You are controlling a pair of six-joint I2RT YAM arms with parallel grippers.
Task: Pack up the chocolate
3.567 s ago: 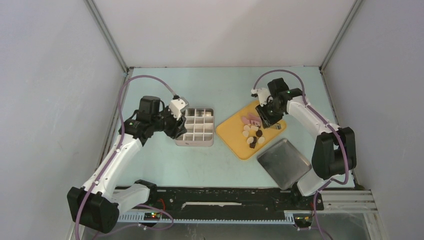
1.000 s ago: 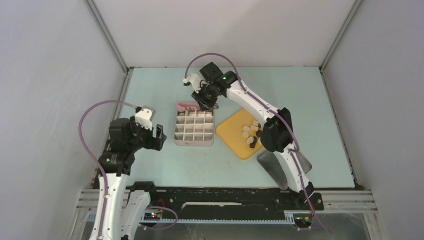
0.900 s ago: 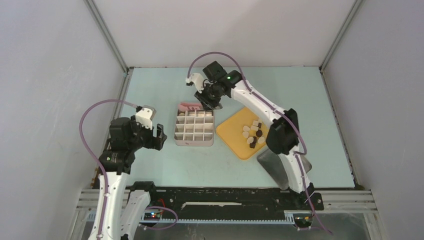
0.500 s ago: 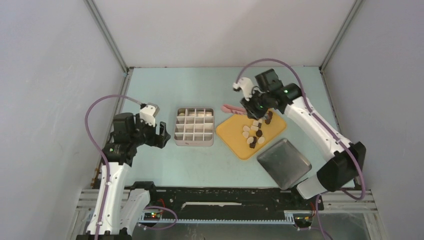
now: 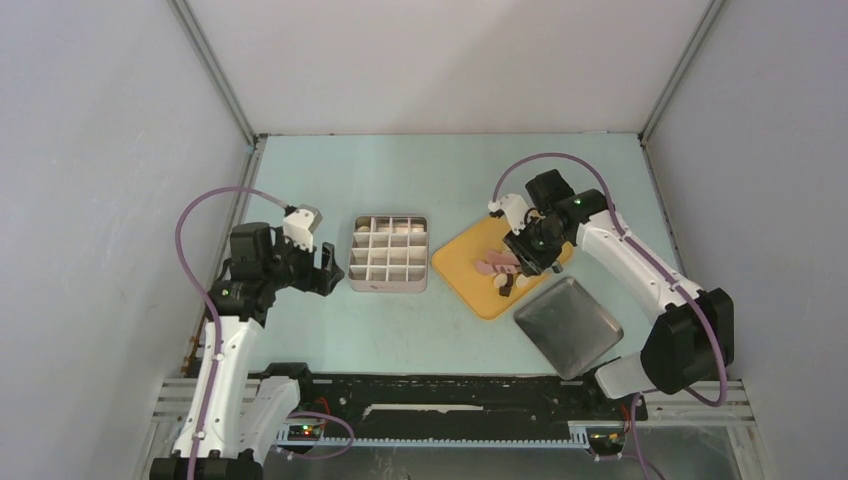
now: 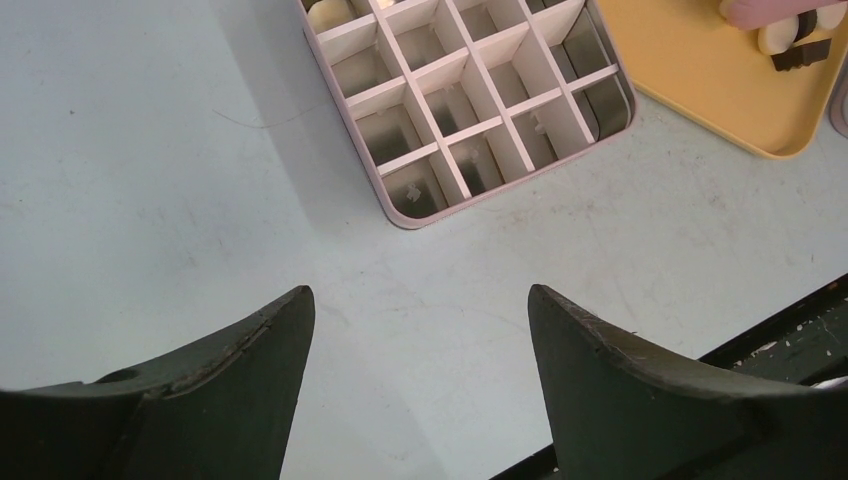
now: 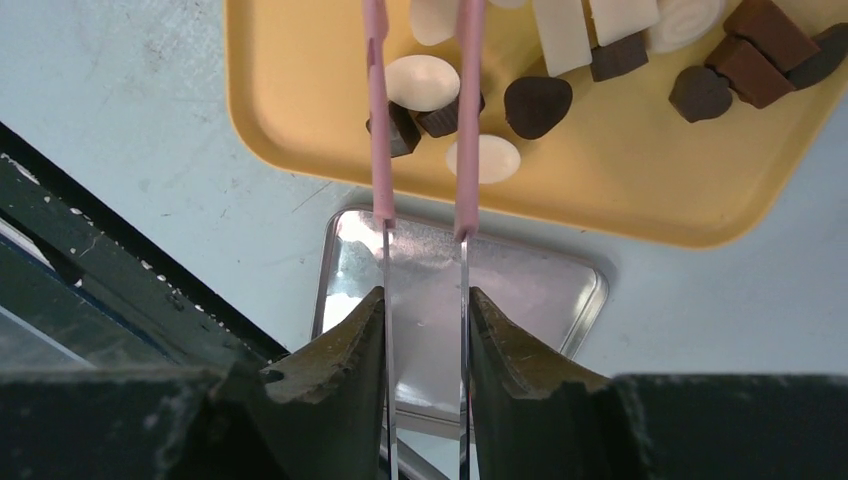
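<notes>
The chocolate (image 7: 537, 103) lies in cream and dark pieces on the yellow tray (image 7: 620, 190), seen from above as a small cluster (image 5: 508, 283). My right gripper (image 7: 425, 300) is shut on the pink tongs (image 7: 378, 150), also in the top view (image 5: 492, 265). The tong arms straddle a cream oval (image 7: 422, 82) and a dark piece (image 7: 440, 118). The white grid box (image 5: 389, 253) stands left of the tray; cream pieces show in several far cells. My left gripper (image 6: 420, 295) hangs open and empty left of the box.
A metal tray (image 5: 570, 325) lies on the table just near and right of the yellow tray, under my right wrist. The black base rail (image 5: 440, 395) runs along the near edge. Grey walls close in left, right and behind.
My right arm swung with the tongs from the far edge of the grid box back over the yellow tray. The left gripper edged a little toward the box, still open.
</notes>
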